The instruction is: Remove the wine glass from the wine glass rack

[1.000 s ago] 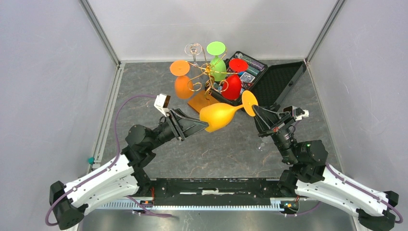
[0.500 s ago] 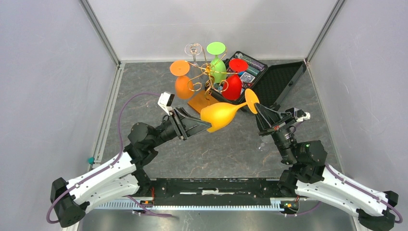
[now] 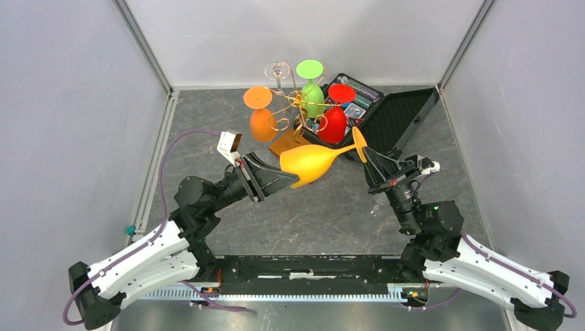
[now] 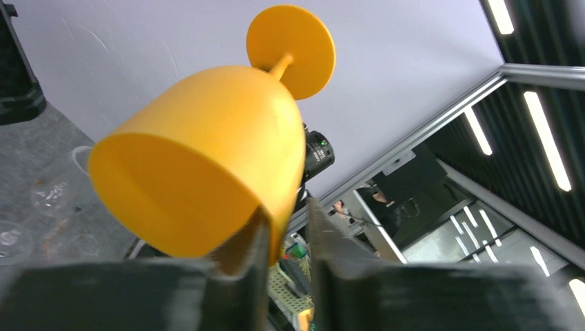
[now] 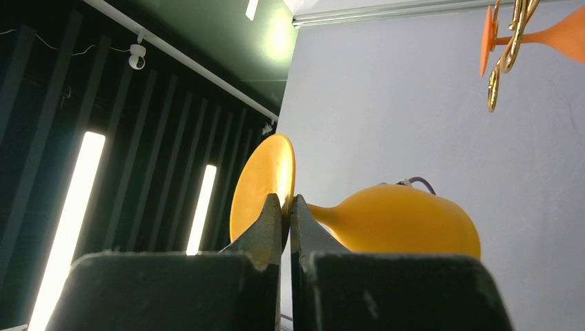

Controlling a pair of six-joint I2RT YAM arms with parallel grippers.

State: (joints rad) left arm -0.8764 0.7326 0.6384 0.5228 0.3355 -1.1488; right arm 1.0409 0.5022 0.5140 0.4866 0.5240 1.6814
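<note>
A yellow wine glass is held on its side in the air between my two grippers, in front of the gold wire rack on its wooden base. My right gripper is shut on the rim of the glass's foot, which shows between the tips in the right wrist view. My left gripper straddles the bowl's rim: in the left wrist view one finger is inside the bowl and a gap shows beside the other. Orange, green, red and clear glasses hang on the rack.
An open black case with coloured contents lies behind and to the right of the rack. A small clear glass object lies on the table by the right arm. Clear glassware shows low left in the left wrist view. Grey walls close in three sides.
The left gripper and the bowl end of the yellow glass have shifted a little to the left and up. The foot stays pinched in the right gripper, nearly in place.
</note>
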